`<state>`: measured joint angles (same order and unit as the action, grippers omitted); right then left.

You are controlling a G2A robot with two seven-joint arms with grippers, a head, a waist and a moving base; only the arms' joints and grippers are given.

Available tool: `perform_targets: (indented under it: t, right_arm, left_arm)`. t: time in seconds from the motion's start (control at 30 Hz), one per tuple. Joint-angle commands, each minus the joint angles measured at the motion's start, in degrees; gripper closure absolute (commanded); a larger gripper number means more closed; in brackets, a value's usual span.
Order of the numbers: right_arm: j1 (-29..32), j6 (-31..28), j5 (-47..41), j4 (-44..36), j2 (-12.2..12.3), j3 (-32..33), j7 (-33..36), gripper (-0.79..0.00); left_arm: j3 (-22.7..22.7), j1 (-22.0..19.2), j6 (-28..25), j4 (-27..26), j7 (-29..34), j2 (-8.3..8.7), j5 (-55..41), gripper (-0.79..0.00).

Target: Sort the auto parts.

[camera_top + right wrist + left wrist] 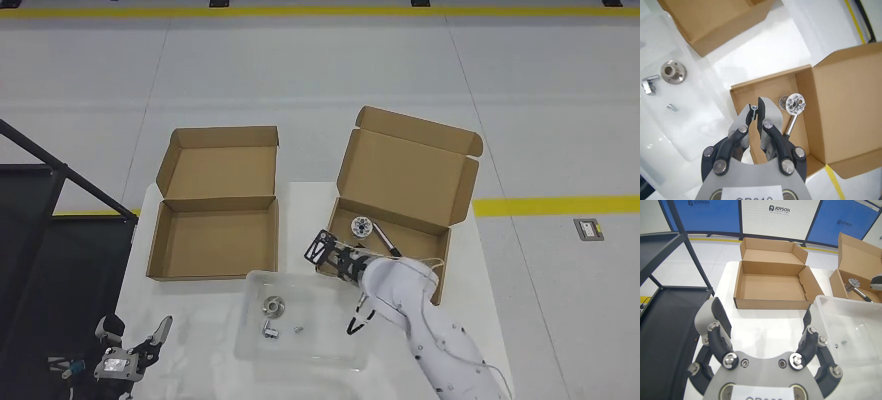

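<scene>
The right gripper [755,106] was clenched on a small silver threaded screw [754,112], just above the edge of the right open brown cardboard box [844,98]. The left gripper [762,308] stood spread wide and empty over the white table [761,323].

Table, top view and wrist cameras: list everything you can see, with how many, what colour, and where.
Table: 1, white.
Boxes: 2, brown cardboard, open; left box empty, right box holds parts.
Bin: 1, clear, in front of boxes.
Flange: 1, silver, in bin.
Bracket: 1, silver, beside flange.
Loose bolt: 1, silver, in bin.
Slotted disc: 1, silver, in right box.
Rod: 1, silver, by the disc.
Rack: 1, black, left of table.
Left gripper: 1, grey, open, over table's near left corner.
Right gripper: 1, grey, shut on held bolt, at right box's edge.
</scene>
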<state>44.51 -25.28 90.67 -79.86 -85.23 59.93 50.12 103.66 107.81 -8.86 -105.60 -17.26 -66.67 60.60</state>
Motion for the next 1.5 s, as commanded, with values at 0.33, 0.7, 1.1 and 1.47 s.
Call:
perform_targets:
  t: [0.33, 0.7, 1.1, 1.47]
  right_arm:
    - [-14.06, 0.40, -6.09, 32.14, -3.02, -4.28, -8.72, -0.068]
    - [-14.02, 1.38, -4.86, 32.06, -2.91, -4.50, -9.77, -0.274]
    - [-0.13, -2.51, 0.93, 0.21, 0.50, -0.39, -6.31, -0.262]
    - [3.84, -27.08, -0.66, -8.87, 1.43, -8.60, -3.67, -0.262]
  left_arm:
    - [0.00, 0.00, 0.00, 0.00, 0.00, 0.00, 0.00, -0.785]
    - [0.00, 0.00, 0.00, 0.00, 0.00, 0.00, 0.00, -0.785]
    - [0.00, 0.00, 0.00, 0.00, 0.00, 0.00, 0.00, -0.785]
    - [0.00, 0.00, 0.00, 0.00, 0.00, 0.00, 0.00, -0.785]
